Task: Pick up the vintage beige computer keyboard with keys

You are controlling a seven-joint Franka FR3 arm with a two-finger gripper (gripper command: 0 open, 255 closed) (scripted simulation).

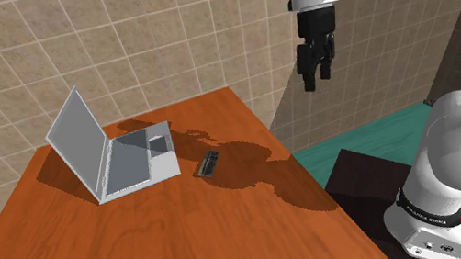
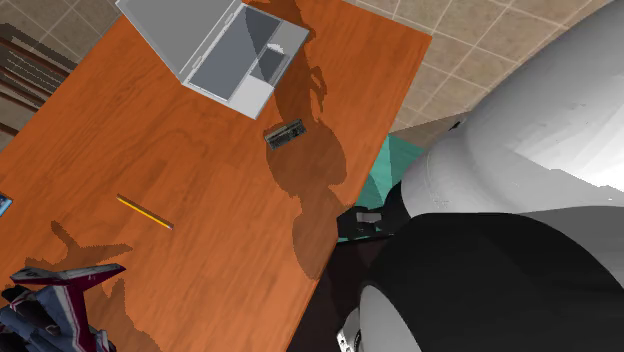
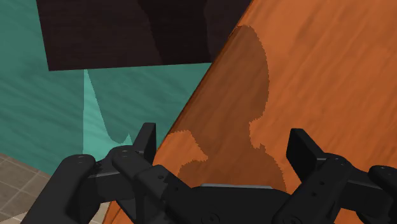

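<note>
Gripper (image 1: pixel 317 77) high over the table (image 1: pixel 143 247), fingers apart, empty.
Keyboard (image 1: pixel 209 163) lies at the laptop's (image 1: pixel 116 154) four o'clock; I'd descend toward seven o'clock in the shoulder view and straddle its narrow width.

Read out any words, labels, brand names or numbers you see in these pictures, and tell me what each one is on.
No text here can be read.
Black band around the arm's lowest joint: a line of pale lettering, too small to read.
Small keyboard on the table: its keys are too small to show any characters.
Open laptop: no label or logo shows.
</note>
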